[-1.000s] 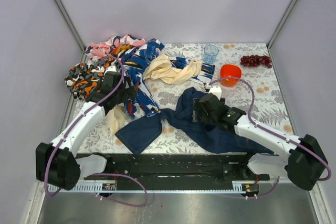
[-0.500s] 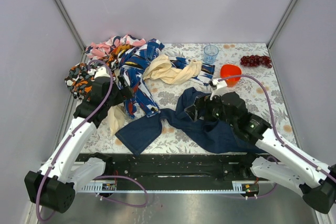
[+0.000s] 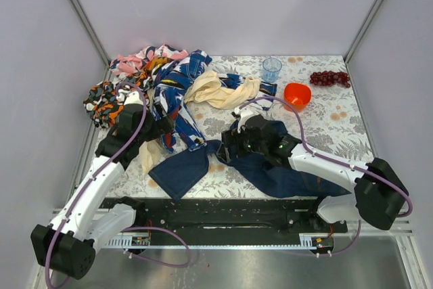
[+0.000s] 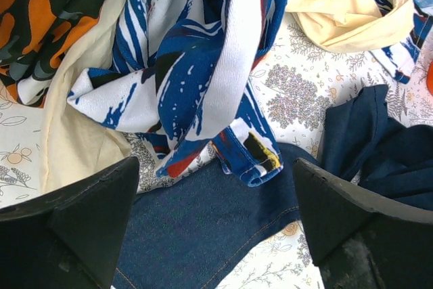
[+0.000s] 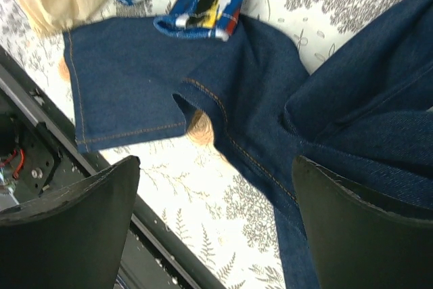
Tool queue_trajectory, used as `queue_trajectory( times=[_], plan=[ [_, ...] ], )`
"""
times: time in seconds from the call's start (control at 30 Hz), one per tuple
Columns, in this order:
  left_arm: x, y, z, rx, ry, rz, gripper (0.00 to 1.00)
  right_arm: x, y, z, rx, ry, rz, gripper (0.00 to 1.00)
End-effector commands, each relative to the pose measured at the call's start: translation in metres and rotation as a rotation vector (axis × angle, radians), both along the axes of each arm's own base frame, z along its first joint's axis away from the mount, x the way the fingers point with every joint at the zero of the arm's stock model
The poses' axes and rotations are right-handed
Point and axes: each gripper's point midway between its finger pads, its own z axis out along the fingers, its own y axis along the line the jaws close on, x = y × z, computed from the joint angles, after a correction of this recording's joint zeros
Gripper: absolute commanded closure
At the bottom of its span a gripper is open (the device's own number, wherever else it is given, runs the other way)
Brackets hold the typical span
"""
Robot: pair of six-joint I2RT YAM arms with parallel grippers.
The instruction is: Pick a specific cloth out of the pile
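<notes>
The dark navy denim cloth (image 3: 270, 167) lies spread along the table's front, one leg end at the left (image 3: 179, 170). It shows in the left wrist view (image 4: 203, 228) and the right wrist view (image 5: 270, 106). The pile (image 3: 145, 82) of camouflage, pink and blue-and-white clothes fills the back left. A blue-and-white printed cloth (image 4: 196, 65) overlaps the navy leg. My left gripper (image 3: 161, 128) is open and empty above the printed cloth. My right gripper (image 3: 226, 150) is open and empty over the navy cloth's middle.
A cream cloth (image 3: 220, 91) lies behind the navy one. A clear blue cup (image 3: 271, 69), an orange bowl (image 3: 297, 94) and a bunch of red grapes (image 3: 329, 78) stand at the back right. The black front rail (image 3: 216, 211) runs along the near edge.
My right gripper has swung left across the navy cloth toward its middle. My left arm has shifted slightly; its gripper stays over the printed cloth.
</notes>
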Motion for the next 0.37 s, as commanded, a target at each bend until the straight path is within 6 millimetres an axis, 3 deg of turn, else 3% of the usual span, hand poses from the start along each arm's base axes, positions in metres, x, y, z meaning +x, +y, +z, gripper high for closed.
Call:
queue_trajectory(
  times=[0.0,0.33],
  plan=[
    [0.002,-0.005,0.026,-0.043,-0.121,-0.023,0.01,0.027,0.018,0.049,0.149,-0.129,-0.078,0.01],
    [-0.003,-0.005,0.039,-0.06,-0.196,-0.038,0.01,0.04,-0.021,0.076,0.217,-0.295,-0.269,0.0]
  ],
)
